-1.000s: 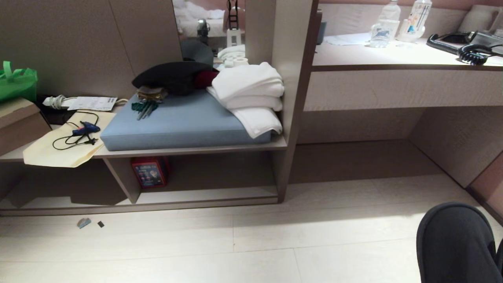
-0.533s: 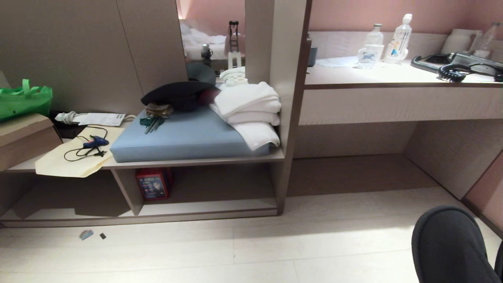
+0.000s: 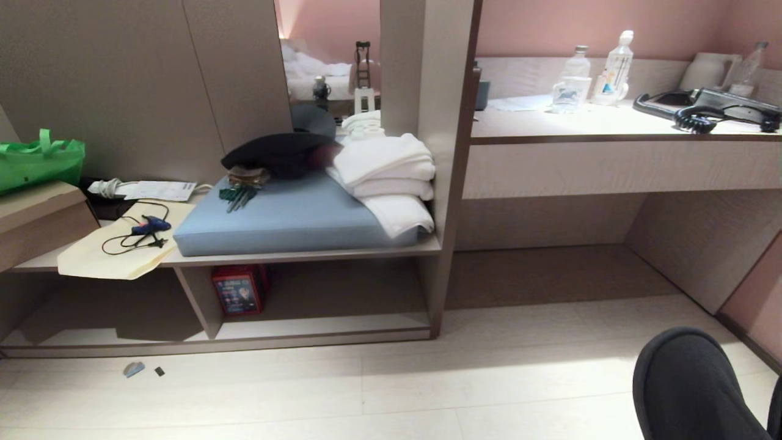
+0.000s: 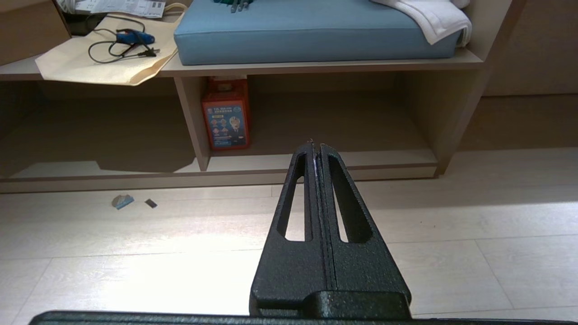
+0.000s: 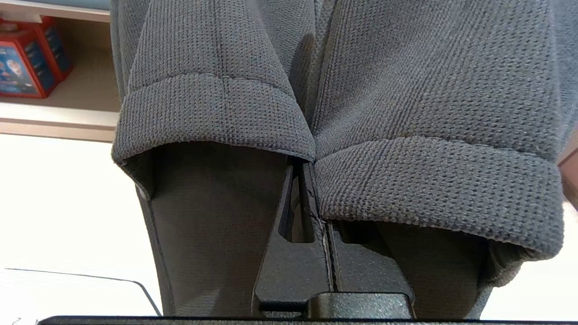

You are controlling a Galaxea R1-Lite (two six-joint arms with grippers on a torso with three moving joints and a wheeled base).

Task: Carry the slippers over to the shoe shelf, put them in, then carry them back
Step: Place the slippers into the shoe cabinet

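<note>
Jaws of the right gripper [image 5: 311,180] are clamping the slippers [image 5: 316,113] together by their inner edges; the left gripper [image 4: 316,146] is hanging closed and empty. Transport to the shoe shelf [image 3: 317,324] is proceeding; next, lowering toward its pale board. That cubby is holding only a red box [image 3: 237,291].

Head view looks down from afar at the shelf [image 3: 317,324]; left wrist faces it low — right wrist pressed against slippers [image 5: 343,135].
</note>
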